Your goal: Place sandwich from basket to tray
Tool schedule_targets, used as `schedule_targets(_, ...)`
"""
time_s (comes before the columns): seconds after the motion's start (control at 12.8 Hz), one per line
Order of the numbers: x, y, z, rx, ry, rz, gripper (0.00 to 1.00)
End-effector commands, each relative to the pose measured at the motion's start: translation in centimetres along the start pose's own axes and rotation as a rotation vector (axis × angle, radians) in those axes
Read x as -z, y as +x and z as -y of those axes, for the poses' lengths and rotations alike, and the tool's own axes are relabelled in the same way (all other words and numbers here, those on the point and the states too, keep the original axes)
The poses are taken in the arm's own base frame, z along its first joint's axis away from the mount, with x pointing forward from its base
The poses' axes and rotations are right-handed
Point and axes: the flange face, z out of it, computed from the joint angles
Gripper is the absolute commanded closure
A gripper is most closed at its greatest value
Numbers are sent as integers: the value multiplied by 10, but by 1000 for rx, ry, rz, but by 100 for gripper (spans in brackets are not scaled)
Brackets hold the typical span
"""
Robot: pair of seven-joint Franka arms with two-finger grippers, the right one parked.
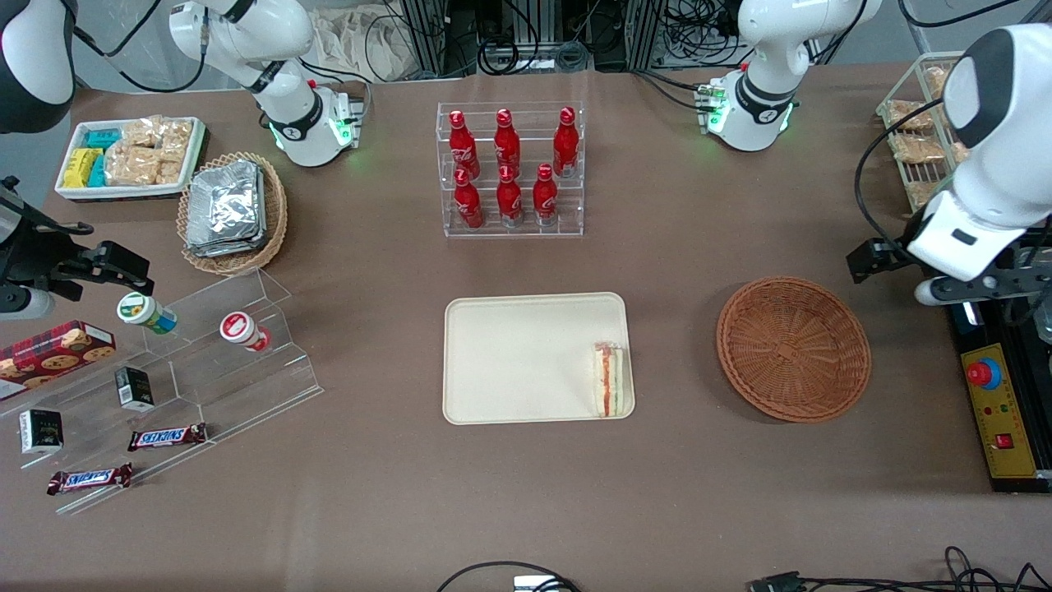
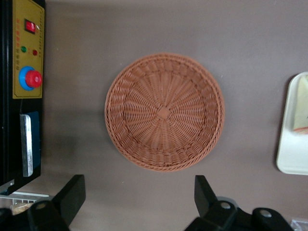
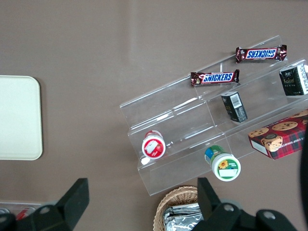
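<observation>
The sandwich (image 1: pixel 610 380) lies flat inside the cream tray (image 1: pixel 526 353), pressed against the rim at the corner nearest the front camera on the working arm's end, its red, orange and green filling edge facing the tray's bare middle. Most of the tray floor is uncovered. A strip of brown table (image 1: pixel 674 271) separates the tray from the reddish-brown wicker basket (image 1: pixel 793 348), which sits apart from it toward the working arm's end and holds nothing; in the wrist view its woven bowl (image 2: pixel 164 111) is seen straight down, with the tray's rounded corner (image 2: pixel 291 144) and a sliver of the sandwich (image 2: pixel 302 108) showing at the frame edge. Beside the basket, at the table's end, is a yellow control box with a red stop button (image 1: pixel 983 373). The left gripper (image 2: pixel 139 199) hangs high above the table by the basket's edge, near the control box; its two dark fingers (image 2: pixel 72 195) stand wide apart with nothing between them and touch nothing. Farther from the front camera than the tray, a clear rack of red bottles (image 1: pixel 509 168) stands with open table around it.
</observation>
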Motion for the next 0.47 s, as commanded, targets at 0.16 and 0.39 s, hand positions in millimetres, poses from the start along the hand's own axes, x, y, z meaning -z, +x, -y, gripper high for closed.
schedule_targets(0.16, 9, 7, 2, -32, -90, 19, 0)
schedule_targets(0.39, 17, 20, -4, -22, -155, 22, 0)
